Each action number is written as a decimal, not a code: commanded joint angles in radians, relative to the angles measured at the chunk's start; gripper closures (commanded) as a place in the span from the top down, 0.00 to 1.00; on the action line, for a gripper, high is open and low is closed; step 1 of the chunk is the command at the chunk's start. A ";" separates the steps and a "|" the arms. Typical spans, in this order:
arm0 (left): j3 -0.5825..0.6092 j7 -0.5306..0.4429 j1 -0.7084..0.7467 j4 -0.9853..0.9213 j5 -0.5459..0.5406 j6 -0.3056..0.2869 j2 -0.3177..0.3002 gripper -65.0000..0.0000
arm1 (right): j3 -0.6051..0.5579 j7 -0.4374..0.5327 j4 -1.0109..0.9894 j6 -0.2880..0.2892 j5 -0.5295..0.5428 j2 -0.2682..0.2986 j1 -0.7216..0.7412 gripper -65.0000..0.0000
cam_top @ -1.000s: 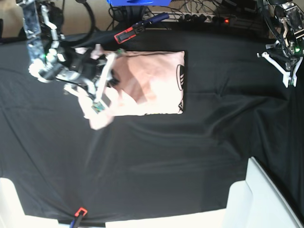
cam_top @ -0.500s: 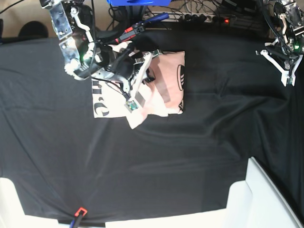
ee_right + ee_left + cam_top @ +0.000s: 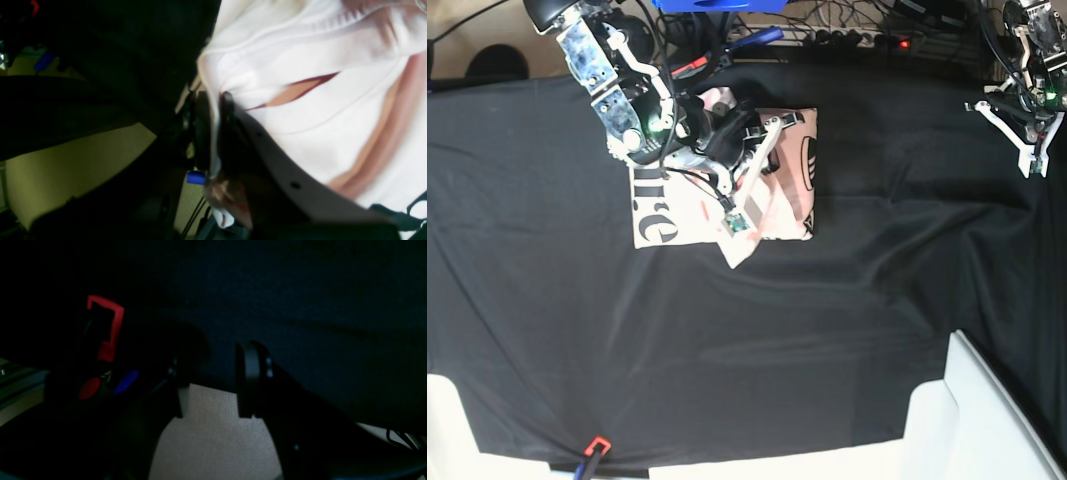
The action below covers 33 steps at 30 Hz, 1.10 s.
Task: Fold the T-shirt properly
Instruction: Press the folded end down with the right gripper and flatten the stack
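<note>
The pale pink T-shirt (image 3: 792, 190) lies partly folded on the black table cloth (image 3: 727, 350) at the back, left of centre. Its left part shows black serif letters (image 3: 657, 215). My right gripper (image 3: 739, 225) is over the shirt's middle, shut on a lifted edge of the fabric, and a flap hangs from it. In the right wrist view the gripper (image 3: 216, 133) pinches a thin fold of the T-shirt (image 3: 317, 116). My left gripper (image 3: 1017, 135) hangs open and empty at the back right, far from the shirt. It also shows in the left wrist view (image 3: 211, 383).
White bins stand at the front right (image 3: 987, 430) and front left (image 3: 447, 430) corners. A red-tipped tool (image 3: 595, 447) lies at the front edge, and another (image 3: 692, 68) sits behind the shirt. A power strip (image 3: 867, 38) with cables runs along the back.
My right arm has swung to the right, carrying the shirt's left edge over the body. The printed letters now show on the left. The left arm has barely moved.
</note>
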 commanded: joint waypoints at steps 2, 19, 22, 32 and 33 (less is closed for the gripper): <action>-0.006 -0.010 -0.001 0.019 0.003 0.002 -0.016 0.35 | -0.004 0.017 0.018 0.004 0.016 -0.010 0.020 0.00; -0.006 -0.010 -0.003 0.013 0.003 0.002 -0.016 0.35 | -0.207 0.015 -0.049 -0.111 0.016 -0.013 0.129 0.00; -0.006 -0.010 -0.003 0.011 0.003 0.002 -0.015 0.35 | -0.208 0.021 -0.072 -0.113 0.016 -0.014 0.143 0.00; -0.006 -0.010 -0.003 0.011 0.003 0.002 -0.012 0.35 | -0.204 0.017 -0.112 -0.113 0.017 -0.036 0.171 0.00; -0.006 -0.010 -0.003 0.011 0.003 0.002 -0.012 0.35 | -0.204 0.021 -0.117 -0.113 0.017 -0.042 0.171 0.00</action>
